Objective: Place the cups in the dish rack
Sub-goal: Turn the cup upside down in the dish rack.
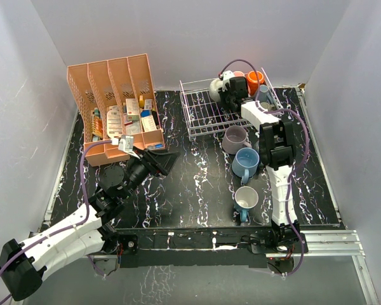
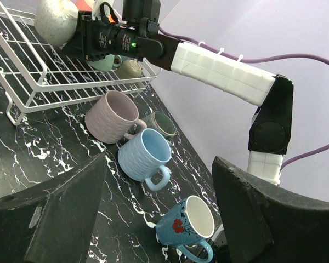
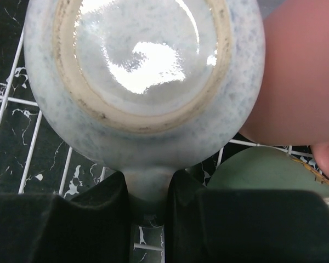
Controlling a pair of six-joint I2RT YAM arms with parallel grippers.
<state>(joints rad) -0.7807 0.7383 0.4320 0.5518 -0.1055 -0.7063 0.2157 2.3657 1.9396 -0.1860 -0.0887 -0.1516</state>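
Nearest you, the left gripper (image 1: 162,162) is held well above the dark marbled table (image 1: 197,190), its fingers spread wide with nothing between them. To the right of the table, going away from you, stand a teal mug (image 1: 246,199) with a red flower, a light blue mug (image 1: 246,162) and a lilac mug (image 1: 234,138). The left wrist view shows a fourth, a dark olive-grey mug (image 2: 163,123), just beside the lilac one. That makes four cups waiting on the table. Beyond them your right arm reaches over the white wire dish rack (image 1: 200,114) at the far right. The right gripper (image 3: 148,197) is closed tight on the handle of a speckled grey-white mug (image 3: 142,66), whose unglazed base faces the wrist camera. This fifth cup hangs at the far end of the rack, close against its neighbours; you cannot tell whether it touches the wires yet. You appear to be mid-placement. The next move likely calls for lowering the mug until it seats, then opening the fingers and backing straight out without nudging the cups alongside. Loaded cups include an orange mug (image 1: 254,81), a pale green mug (image 2: 107,63) and a small cream mug (image 2: 130,68); a pink mug and a blue-grey cup also show. At far left stands one salmon-pink slotted organiser (image 1: 114,95).
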